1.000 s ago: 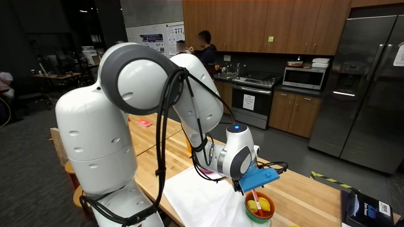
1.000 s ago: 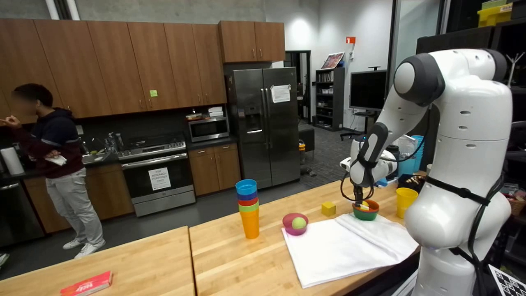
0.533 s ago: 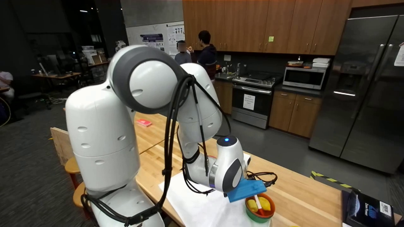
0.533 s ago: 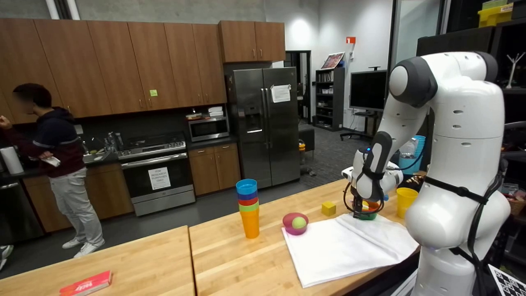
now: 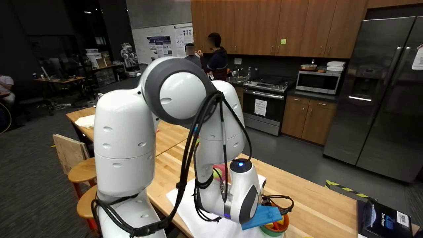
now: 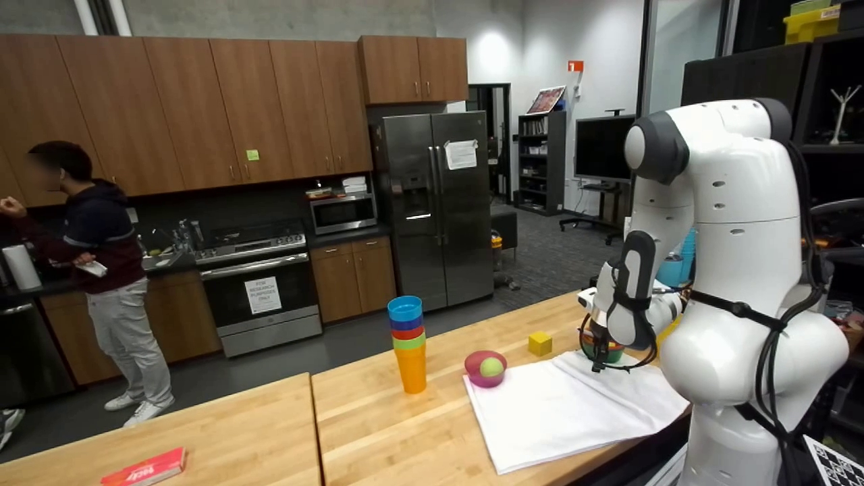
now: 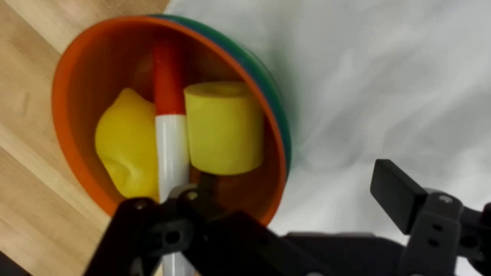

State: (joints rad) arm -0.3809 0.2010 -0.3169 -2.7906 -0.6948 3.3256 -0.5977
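1. Wrist view: the gripper [image 7: 299, 188] stands with its fingers wide apart, one in front of an orange-and-green bowl [image 7: 82, 82], the other over a white cloth [image 7: 383, 96]; whether the finger nearer the bowl touches anything cannot be told. Inside the bowl, a lemon [image 7: 126, 142], a red-and-white marker [image 7: 171, 145] and a round yellow block [image 7: 226, 132] lie side by side, the marker in the middle, its white end visible again below the gripper.
2. In an exterior view, the robot arm [image 5: 125, 142] bends low over a wooden tabletop [image 5: 320, 205], a blue plate [image 5: 262, 216] at its wrist covering part of the bowl. The gripper is hidden there. Two people [image 5: 218, 64] stand by the kitchen cabinets [image 5: 257, 26].
3. In an exterior view, the gripper points down in front of the bowl, which sits at the cloth's edge. Nearby on the tabletop are a yellow cube [image 6: 540, 343], a pink bowl [image 6: 474, 378] holding a green ball [image 6: 492, 366], and a tall stack of cups [image 6: 412, 368]; a red book [image 6: 144, 467] lies well apart.
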